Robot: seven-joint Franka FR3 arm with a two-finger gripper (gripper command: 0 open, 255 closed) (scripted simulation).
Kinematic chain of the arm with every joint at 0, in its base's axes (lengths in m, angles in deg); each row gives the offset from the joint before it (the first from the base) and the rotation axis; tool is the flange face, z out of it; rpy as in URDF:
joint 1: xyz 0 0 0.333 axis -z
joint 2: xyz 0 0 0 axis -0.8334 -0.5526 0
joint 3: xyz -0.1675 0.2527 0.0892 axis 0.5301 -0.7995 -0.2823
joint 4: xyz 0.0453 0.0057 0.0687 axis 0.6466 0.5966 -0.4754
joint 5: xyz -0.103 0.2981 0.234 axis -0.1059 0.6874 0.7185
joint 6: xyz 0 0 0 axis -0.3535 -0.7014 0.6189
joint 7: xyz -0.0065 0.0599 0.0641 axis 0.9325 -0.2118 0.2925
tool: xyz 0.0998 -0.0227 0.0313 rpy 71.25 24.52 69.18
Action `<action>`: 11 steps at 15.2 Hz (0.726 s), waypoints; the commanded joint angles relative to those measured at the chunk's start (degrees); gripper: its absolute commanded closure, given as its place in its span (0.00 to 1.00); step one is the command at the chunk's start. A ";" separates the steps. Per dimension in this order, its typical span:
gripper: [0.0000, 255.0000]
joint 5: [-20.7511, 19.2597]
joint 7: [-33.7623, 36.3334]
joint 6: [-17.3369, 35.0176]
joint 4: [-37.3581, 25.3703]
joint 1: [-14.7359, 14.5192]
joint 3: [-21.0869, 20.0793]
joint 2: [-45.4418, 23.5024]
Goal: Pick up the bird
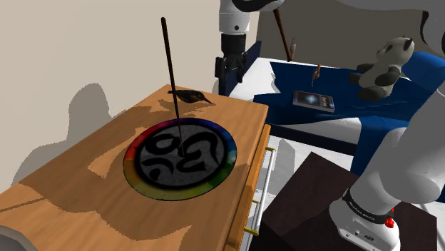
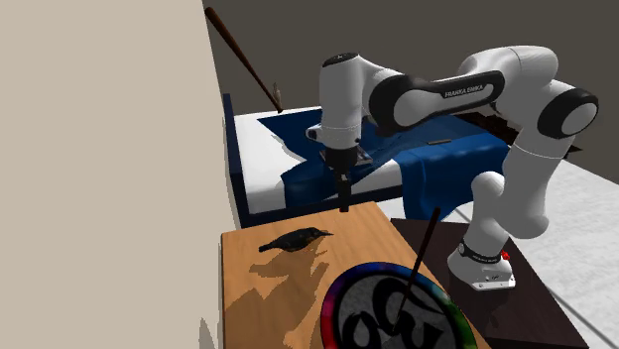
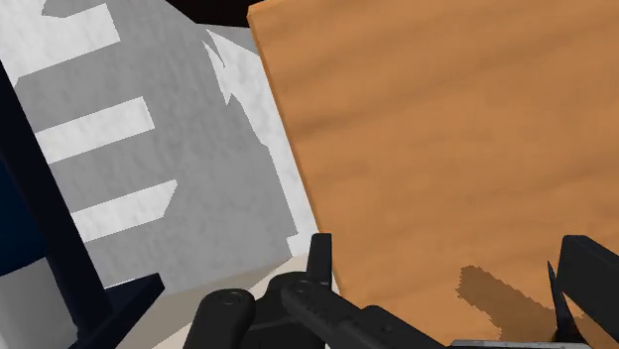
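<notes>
- Over the far edge of the chest top hangs the black two-finger gripper (image 2: 344,203) (image 1: 229,73) (image 3: 451,266), pointing straight down; the wrist view shows its fingers (image 3: 319,260) standing well apart with nothing between them.
- Under it lies the orange-brown wooden chest top (image 3: 446,129) (image 1: 78,192) (image 2: 273,297), with the gripper's shadow on the grain.
- Also on that top, near the same far edge but towards the wall, lies the small dark bird (image 2: 295,239) (image 1: 191,96), flat on the wood and apart from the gripper.
- Nearer the middle of the top sits a round grey disc with black swirls and a rainbow rim (image 1: 180,157) (image 2: 397,309), with a thin dark stick (image 1: 170,78) (image 2: 425,243) rising from it at a slight lean.
- Beyond the chest stands a bed with a dark blue blanket over white sheets (image 2: 436,164) (image 1: 335,89); a grey and white plush toy (image 1: 385,65) and a flat dark book (image 1: 314,100) lie on it.
- A plain beige wall (image 2: 99,149) runs beside the chest.
</notes>
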 commanded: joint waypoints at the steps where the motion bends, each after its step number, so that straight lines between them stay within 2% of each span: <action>1: 0.00 0.34 0.63 -1.00 -5.69 -0.60 -0.62 -5.00; 6: 0.00 0.71 2.80 -4.94 -21.40 -2.74 -2.21 -17.42; 10: 0.00 0.34 4.82 -10.93 -39.65 -5.33 -3.27 -30.07; 11: 0.00 0.25 5.06 -11.90 -42.28 -5.71 -3.35 -31.77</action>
